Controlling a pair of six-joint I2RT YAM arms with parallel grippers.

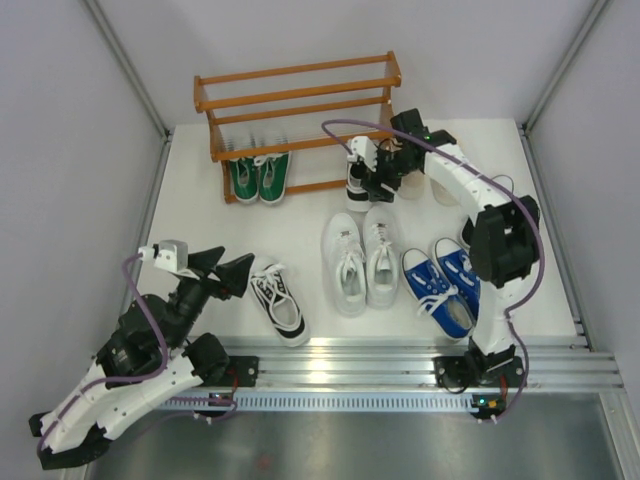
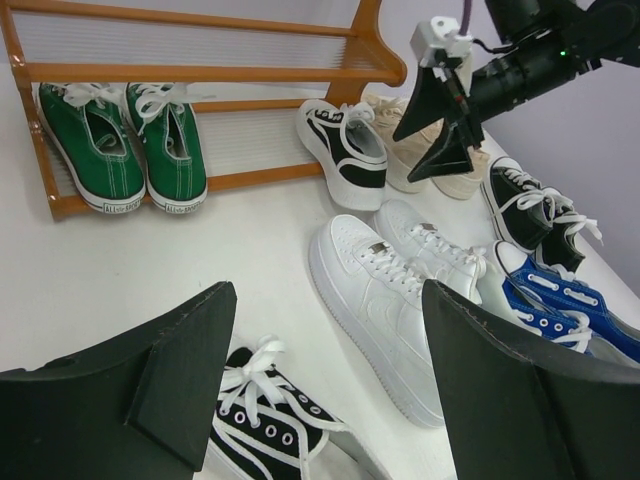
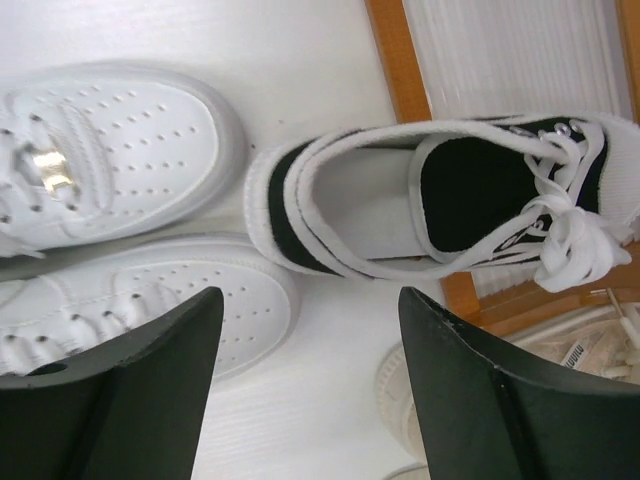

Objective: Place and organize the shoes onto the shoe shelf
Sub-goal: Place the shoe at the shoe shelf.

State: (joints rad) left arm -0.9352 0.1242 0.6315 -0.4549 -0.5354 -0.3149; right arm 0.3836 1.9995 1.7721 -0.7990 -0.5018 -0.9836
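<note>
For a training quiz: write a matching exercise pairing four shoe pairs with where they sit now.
Things:
1 green pair
2 plain white pair
3 blue pair
4 beige pair

Places:
A middle of the table
B just right of the shelf
C the shelf's bottom level
D front right of the table

Pairs: 1-C, 2-A, 3-D, 4-B.

The shoe shelf (image 2: 200,72) was smooth orange-brown wood with a faint sheen, and the green shoes (image 2: 95,140) were woven canvas with white rubbery soles. The plain white shoes (image 3: 120,140) looked like smooth leather with perforated toes, while the left gripper (image 2: 328,300) had matt black plastic fingers (image 2: 170,380).
</note>
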